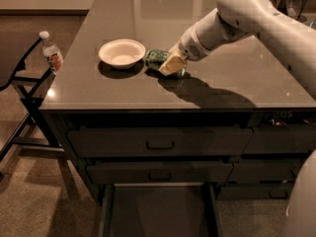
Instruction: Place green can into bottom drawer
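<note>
The green can (155,58) lies on its side on the dark countertop, just right of a white bowl. My gripper (172,64) is down at counter height, against the can's right end, and hides part of it. The white arm reaches in from the upper right. The bottom drawer (157,212) is pulled out at the foot of the cabinet, below the counter's front edge, and its flat dark floor shows nothing in it.
A white bowl (122,53) sits left of the can. A clear water bottle (51,53) stands on a folding stand (22,83) off the counter's left side. Two shut drawer fronts (159,142) with small handles are above the open drawer.
</note>
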